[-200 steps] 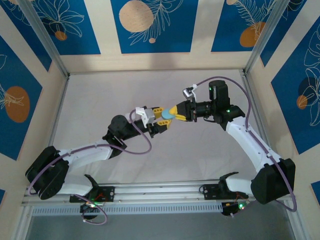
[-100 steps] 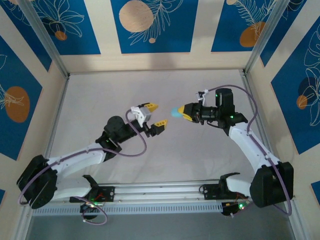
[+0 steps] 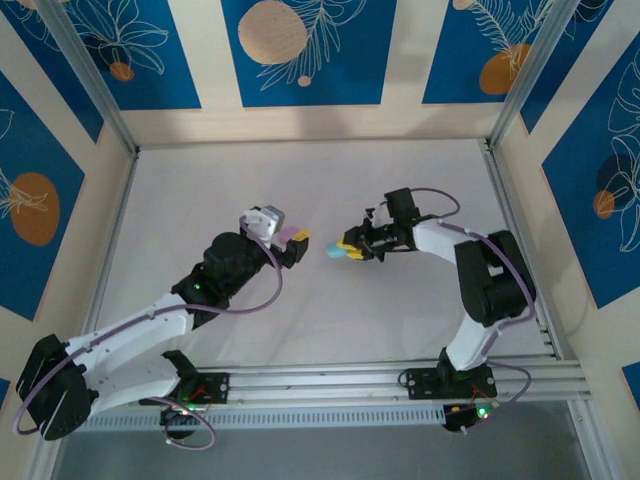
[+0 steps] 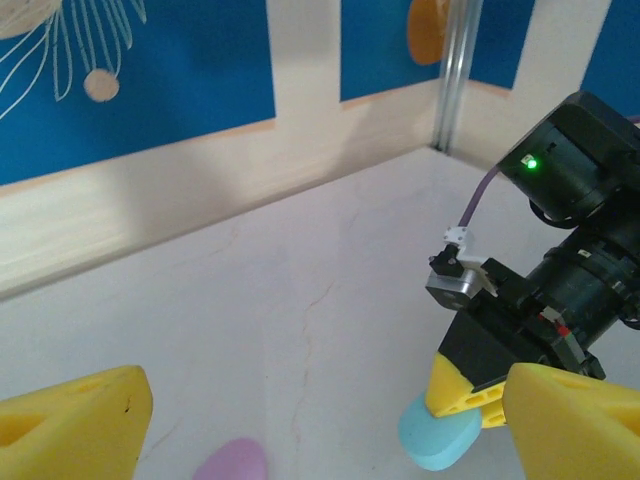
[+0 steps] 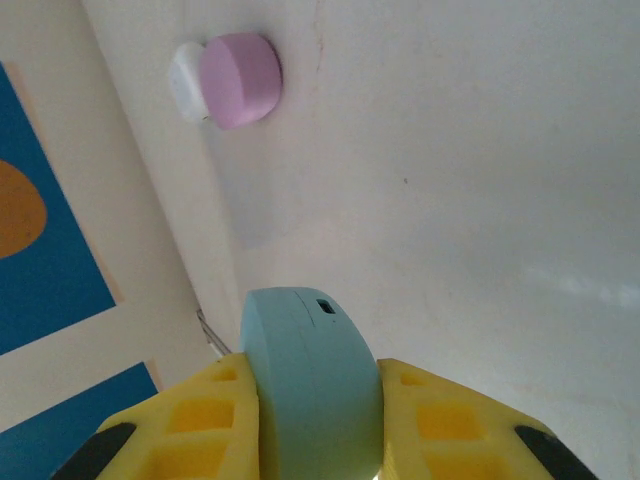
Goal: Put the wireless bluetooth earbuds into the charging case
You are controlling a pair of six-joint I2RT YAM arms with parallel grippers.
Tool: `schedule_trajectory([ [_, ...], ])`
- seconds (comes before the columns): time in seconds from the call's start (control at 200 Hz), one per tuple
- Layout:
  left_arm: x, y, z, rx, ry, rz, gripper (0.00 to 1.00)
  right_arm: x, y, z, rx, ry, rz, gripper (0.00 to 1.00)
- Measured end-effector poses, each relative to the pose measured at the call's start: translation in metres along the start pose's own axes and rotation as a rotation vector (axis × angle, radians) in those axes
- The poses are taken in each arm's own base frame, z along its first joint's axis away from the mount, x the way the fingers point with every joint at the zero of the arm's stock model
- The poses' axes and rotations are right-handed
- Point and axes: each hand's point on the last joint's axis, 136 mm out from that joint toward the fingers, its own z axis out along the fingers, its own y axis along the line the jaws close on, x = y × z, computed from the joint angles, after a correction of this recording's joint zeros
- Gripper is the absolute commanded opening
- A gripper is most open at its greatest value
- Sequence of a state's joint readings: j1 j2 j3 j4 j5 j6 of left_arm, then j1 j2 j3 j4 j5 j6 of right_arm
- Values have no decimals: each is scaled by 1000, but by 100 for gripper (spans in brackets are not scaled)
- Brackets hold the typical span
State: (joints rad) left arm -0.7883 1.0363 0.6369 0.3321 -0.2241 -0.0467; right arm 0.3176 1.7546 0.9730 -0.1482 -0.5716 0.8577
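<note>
Got the teal charging case (image 5: 310,380) pinched between the yellow fingers of the right gripper (image 3: 348,248), over the middle of the white table (image 3: 200,190); can't tell if touching down or not. Facing it from the left, just apart from it: the left gripper (image 4: 320,430), spread wide with nothing in its grasp. Also spotting a pink case (image 5: 240,80) lying on the table under that open gripper, snug against a white case (image 5: 185,80).
</note>
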Motion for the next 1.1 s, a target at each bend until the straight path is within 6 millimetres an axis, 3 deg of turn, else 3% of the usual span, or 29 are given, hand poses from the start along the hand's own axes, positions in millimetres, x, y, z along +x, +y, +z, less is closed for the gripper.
schedule_trajectory([
  [0.265,3,13,-5,-60,12,-6,93,-33,16,40,41,1,-49,20],
  [0.475,0,21,-10,-88,3,-8,94,-38,-7,53,159,-8,-35,21],
  [0.575,0,23,-11,-98,3,-9,94,-37,-12,52,187,-6,-37,25],
  [0.845,3,25,-9,-103,11,-8,95,-37,-19,44,258,-30,-75,49],
  [0.99,11,25,-4,-107,35,-2,95,-35,-28,23,352,-81,-86,58],
  [1.1,15,27,-2,-112,49,0,96,-36,-20,-5,388,-148,-111,59],
])
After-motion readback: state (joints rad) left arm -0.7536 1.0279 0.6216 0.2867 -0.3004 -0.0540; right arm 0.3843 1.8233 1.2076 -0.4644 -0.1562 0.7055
